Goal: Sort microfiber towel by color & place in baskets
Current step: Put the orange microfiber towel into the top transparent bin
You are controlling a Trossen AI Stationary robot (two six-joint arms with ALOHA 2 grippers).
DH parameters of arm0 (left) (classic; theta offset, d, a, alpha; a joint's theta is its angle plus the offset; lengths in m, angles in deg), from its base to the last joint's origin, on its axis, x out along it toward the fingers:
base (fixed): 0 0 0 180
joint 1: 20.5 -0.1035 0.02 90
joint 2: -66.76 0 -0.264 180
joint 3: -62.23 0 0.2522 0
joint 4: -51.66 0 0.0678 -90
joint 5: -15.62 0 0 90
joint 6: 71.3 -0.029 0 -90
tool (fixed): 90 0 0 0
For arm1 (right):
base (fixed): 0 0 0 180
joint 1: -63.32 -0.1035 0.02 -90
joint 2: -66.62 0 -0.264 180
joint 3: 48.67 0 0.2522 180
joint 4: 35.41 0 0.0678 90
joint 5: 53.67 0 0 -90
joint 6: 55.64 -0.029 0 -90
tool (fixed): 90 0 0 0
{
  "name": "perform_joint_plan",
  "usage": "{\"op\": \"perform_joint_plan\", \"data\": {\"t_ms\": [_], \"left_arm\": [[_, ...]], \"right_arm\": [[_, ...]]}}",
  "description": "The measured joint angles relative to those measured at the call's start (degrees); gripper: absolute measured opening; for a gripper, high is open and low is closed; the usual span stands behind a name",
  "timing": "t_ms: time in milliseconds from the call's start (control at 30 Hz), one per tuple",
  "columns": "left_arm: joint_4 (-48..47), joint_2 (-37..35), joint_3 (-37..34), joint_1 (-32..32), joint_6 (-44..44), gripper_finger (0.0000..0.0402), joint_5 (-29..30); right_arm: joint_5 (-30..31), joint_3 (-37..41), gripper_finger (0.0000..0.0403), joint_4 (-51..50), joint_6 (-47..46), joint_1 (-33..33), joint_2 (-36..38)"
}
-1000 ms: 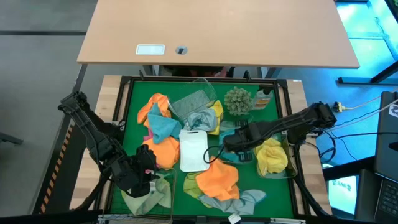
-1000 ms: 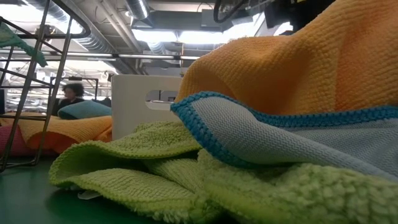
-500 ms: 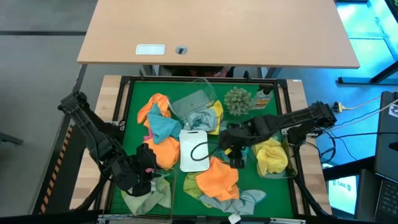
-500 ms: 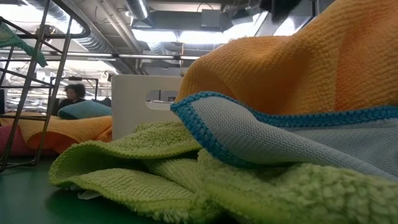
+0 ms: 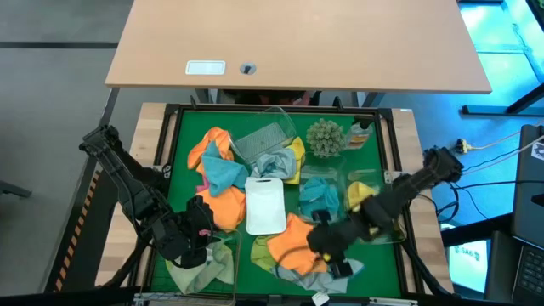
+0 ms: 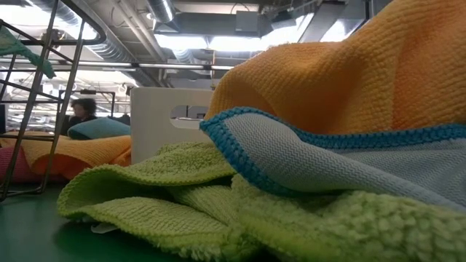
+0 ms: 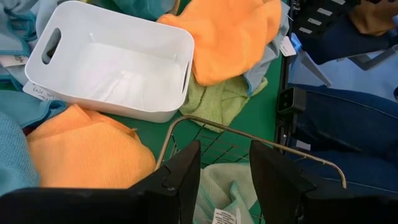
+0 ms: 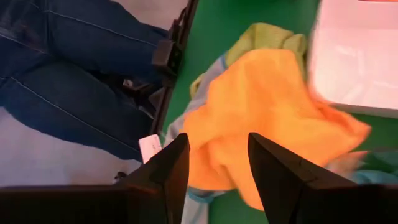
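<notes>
Towels in orange, teal, yellow and lime lie scattered on the green mat. My right gripper (image 5: 327, 246) (image 8: 214, 174) is open and hovers over the orange towel (image 5: 293, 238) (image 8: 261, 112) near the table's near edge, touching nothing. That towel lies on a lime green towel (image 8: 273, 34) and a grey-blue towel (image 5: 331, 274). My left gripper (image 5: 200, 231) (image 7: 224, 180) is open above the dark wire-mesh basket (image 7: 249, 134), where a pale green towel (image 7: 221, 193) lies. The white tray (image 5: 265, 204) stands between the arms.
A teal towel (image 5: 319, 194) and yellow towels (image 5: 361, 191) lie in clear tubs on the right. More orange (image 5: 221, 208) and teal (image 5: 223, 174) towels lie left of the tray. A spiky plant (image 5: 325, 136) and a brown bottle (image 5: 361, 132) stand at the far edge. A person's jeans (image 8: 74, 74) are beyond the near edge.
My right gripper has swung from the middle of the table, beside the white tray, toward the near edge and now stands over the orange towel. The teal towel in the clear tub, covered by the arm before, has come into view.
</notes>
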Motion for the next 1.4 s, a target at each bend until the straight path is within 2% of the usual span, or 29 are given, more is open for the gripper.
{"op": "perform_joint_plan", "data": {"t_ms": [233, 467, 733, 1100, 1233, 1400], "left_arm": [[0.01, 0.0, 0.0, 0.0, 0.02, 0.0131, 0.02], [0.0, 0.0, 0.0, 0.0, 0.02, 0.0131, 0.02], [0.01, 0.0, -0.02, 0.0, 0.02, 0.0131, 0.0], [0.03, 0.0, 0.0, 0.0, 0.04, 0.0131, 0.0], [0.03, 0.0, 0.0, 0.0, 0.04, 0.0131, 0.0], [0.02, 0.0, -0.02, 0.01, 0.02, 0.0131, 0.0]], "right_arm": [[7.19, 0.0, 0.0163, 1.13, -6.8, -6.88, -4.39], [10.03, 0.02, 0.0163, 0.66, -12.47, -10.27, -8.9], [13.78, 0.02, 0.0163, -0.23, -12.87, -10.65, -12.67], [15.45, 0.04, 0.0159, -2.54, -12.67, -10.65, -16.29], [14.98, 0.04, 0.012, -2.45, -12.53, -10.65, -16.54], [14.91, 0.07, 0.0026, -2.25, -12.46, -10.65, -16.54]]}}
